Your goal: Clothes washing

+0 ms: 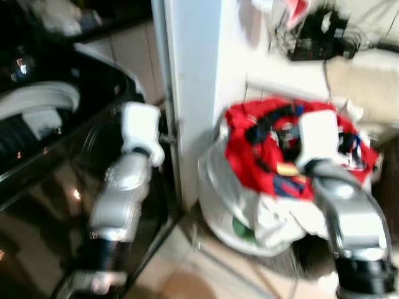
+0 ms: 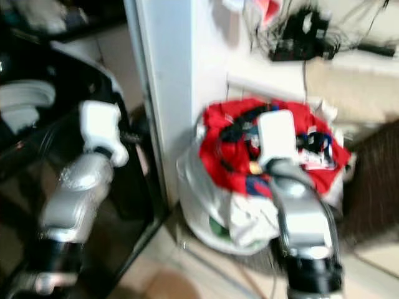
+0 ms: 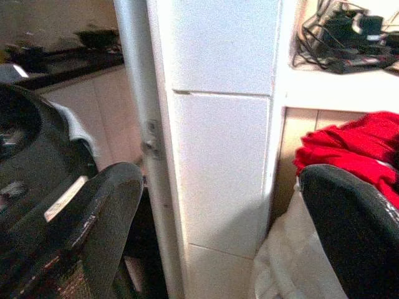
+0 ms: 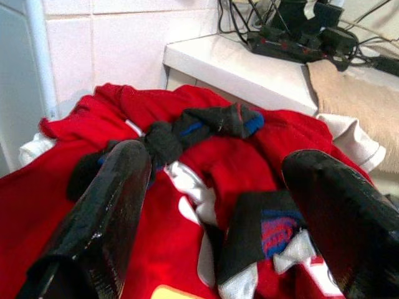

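Red cloth tops the heap: a red garment point(image 4: 206, 168) with white trim lies crumpled over the white laundry basket point(image 1: 218, 212), which is full to the brim. On the garment rest dark socks. One, a twisted black sock with blue patches point(image 4: 193, 128), stretches across the pile just beyond the right gripper's point(image 4: 215, 212) fingertips, its long axis running crosswise to the fingers. A second sock with a blue-and-red patch and a white cuff point(image 4: 262, 240) lies between the two fingers, cuff end toward the wrist. Pale and green cloth point(image 1: 246, 232) shows lower in the basket, beneath the red.

Directly over the heap hangs the right gripper, its black fingers spread wide and clasping nothing; whether the tips touch the cloth cannot be told.

Ahead of that gripper, past the basket, a white ledge point(image 4: 237, 65) carries a tangle of black cables and a power strip point(image 4: 299, 31), with a beige towel point(image 4: 368, 106) draped beside them.

The left gripper point(image 3: 218, 243) is also parted and empty, facing a white tiled pillar point(image 3: 218, 124), with the black washing machine point(image 1: 56, 156) close on its outer side.
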{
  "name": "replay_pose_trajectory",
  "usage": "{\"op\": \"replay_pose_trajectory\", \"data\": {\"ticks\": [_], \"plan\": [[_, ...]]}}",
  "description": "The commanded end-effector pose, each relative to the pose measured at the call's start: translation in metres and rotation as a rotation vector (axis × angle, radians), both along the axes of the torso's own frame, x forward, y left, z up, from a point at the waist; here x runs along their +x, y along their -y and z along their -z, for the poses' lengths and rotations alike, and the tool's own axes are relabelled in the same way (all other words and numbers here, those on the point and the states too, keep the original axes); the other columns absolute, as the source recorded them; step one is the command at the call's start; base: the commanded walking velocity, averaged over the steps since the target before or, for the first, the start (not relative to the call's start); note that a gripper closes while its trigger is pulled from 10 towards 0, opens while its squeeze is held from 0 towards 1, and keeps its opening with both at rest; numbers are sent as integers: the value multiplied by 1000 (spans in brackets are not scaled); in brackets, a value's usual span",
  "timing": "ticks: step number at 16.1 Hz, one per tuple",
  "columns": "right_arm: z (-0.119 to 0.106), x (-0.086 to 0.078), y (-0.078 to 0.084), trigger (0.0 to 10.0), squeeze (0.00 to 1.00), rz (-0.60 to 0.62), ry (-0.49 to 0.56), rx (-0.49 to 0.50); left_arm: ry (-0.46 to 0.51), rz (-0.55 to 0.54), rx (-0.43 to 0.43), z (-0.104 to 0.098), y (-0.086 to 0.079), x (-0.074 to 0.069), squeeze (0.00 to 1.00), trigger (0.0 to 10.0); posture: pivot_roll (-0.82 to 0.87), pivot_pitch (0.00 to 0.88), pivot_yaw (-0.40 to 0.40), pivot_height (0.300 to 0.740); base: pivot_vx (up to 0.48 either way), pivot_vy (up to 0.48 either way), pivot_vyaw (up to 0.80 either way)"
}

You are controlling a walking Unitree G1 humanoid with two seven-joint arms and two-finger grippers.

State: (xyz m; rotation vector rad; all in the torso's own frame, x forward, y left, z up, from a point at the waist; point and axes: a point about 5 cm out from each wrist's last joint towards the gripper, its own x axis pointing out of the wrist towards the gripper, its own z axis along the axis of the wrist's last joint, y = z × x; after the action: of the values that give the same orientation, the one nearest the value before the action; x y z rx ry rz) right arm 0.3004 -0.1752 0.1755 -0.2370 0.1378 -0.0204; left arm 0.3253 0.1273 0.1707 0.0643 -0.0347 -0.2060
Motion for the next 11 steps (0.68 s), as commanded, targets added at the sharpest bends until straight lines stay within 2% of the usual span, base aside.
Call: {"op": "replay_pose_trajectory", "data": {"ticks": [1, 3, 5, 8, 11], "plan": [[-1, 1, -10, 10000, 0, -37, 2, 14, 14, -39, 8, -4, -12, 1, 0, 10000, -80, 0, 3, 740, 330, 0, 0], [-1, 0, -11, 10000, 0, -37, 1, 32, 16, -35, 8, -4, -12, 1, 0, 10000, -83, 0, 7, 740, 332, 0, -247], [-1, 0, -10, 10000, 0, -33, -3, 38, 18, -33, -2, -5, -11, 1, 0, 10000, -87, 0, 9, 740, 152, 0, -800], [0, -2, -6, 10000, 0, -16, -9, 16, 24, -9, -5, -4, -7, 0, 0, 10000, -87, 0, 9, 740, 0, 0, 0], [0, -2, -5, 10000, 0, -13, -11, 13, 23, -4, -9, -4, -6, 0, 0, 10000, -95, 0, 14, 740, 0, 284, 0]]}}
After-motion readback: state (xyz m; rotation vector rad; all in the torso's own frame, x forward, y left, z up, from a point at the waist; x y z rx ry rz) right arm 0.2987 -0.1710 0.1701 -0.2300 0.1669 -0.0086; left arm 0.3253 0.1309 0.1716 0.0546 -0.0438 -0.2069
